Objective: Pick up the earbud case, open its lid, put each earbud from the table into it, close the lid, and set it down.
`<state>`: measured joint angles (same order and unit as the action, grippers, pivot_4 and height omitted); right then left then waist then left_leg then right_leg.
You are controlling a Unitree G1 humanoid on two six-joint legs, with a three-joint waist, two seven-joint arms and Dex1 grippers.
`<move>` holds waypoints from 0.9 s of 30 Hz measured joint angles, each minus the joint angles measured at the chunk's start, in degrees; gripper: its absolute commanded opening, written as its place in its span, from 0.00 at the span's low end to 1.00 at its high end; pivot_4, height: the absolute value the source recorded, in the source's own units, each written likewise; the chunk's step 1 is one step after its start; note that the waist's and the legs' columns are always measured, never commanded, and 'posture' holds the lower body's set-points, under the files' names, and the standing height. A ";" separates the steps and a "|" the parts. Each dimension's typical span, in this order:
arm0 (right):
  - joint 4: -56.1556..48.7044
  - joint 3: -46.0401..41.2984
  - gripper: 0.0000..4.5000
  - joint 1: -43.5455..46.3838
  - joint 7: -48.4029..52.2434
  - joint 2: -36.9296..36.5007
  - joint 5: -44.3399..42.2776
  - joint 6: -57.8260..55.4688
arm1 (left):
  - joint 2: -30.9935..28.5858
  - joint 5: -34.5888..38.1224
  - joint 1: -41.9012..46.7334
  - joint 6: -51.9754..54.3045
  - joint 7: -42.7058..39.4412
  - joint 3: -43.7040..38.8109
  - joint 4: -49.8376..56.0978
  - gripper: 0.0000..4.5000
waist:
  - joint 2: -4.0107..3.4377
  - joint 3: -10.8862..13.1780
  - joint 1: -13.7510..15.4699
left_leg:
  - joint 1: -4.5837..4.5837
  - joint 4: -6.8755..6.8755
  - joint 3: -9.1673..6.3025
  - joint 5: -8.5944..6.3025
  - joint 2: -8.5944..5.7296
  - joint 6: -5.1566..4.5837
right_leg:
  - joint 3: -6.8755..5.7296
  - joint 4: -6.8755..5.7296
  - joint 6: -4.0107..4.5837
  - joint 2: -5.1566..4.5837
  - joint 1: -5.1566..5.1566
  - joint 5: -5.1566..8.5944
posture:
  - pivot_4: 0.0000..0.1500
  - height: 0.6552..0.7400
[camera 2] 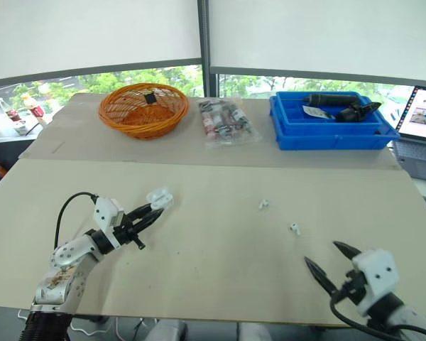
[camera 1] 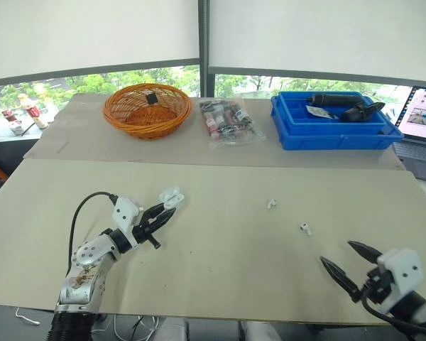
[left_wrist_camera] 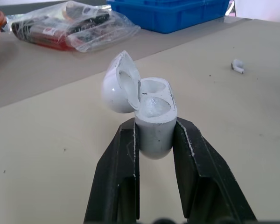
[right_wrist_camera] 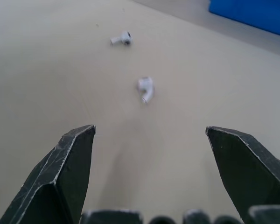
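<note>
Left wrist view: left fingers [left_wrist_camera: 119,179] clamp open-lidded earbud case [left_wrist_camera: 154,128]; right wrist view: right fingers [right_wrist_camera: 65,170] wide apart.

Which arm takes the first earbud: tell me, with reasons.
Right. The right end effector is open, empty, nearest an earbud; the left end effector is shut on the open earbud case.

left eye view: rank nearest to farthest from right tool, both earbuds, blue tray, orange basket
1. near earbud, just ahead of right tool
2. far earbud, further left
3. blue tray, back right
4. orange basket, back left
</note>
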<state>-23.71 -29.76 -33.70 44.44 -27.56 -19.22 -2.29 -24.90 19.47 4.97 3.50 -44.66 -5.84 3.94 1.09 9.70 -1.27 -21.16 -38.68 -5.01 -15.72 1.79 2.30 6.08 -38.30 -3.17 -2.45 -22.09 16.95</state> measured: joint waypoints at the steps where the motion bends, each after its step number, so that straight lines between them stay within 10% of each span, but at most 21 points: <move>1: 1.91 -0.74 0.93 -1.24 0.66 -0.14 0.10 1.53 | 0.01 -0.06 -0.08 -0.06 0.34 -0.05 0.13 0.11 | -0.03 -0.02 -0.08 | 0.00 0.03 0.00 0.00 0.01 0.00 | 0.01 0.00 0.04 0.01 -0.01 -0.01 | 1.00 0.69; 15: 4.96 -1.54 1.00 -0.40 1.82 -2.68 -0.06 4.86 | 0.01 -0.14 -1.05 -0.06 0.98 -0.02 0.40 0.11 | -0.03 -0.02 -0.96 | -0.06 0.09 0.06 -0.01 -0.03 0.00 | 0.10 0.15 0.17 -0.04 -0.03 -0.10 | 1.00 0.69; 27: -10.66 14.61 1.00 15.81 -6.32 -5.75 0.97 -13.19 | -0.19 -0.12 -0.34 -0.42 0.15 0.40 0.38 0.11 | -0.03 -0.02 -1.16 | -0.05 0.14 0.03 -0.01 -0.02 0.00 | 0.06 0.15 0.19 -0.02 -0.06 -0.13 | 1.00 0.69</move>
<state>-34.38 -15.15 -17.89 38.13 -33.31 -18.25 -15.49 -25.09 19.36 4.63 3.08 -44.51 -5.44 4.32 1.06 9.67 -2.43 -21.21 -38.54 -4.98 -15.73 1.78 2.30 6.15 -38.15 -2.98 -2.47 -22.16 16.83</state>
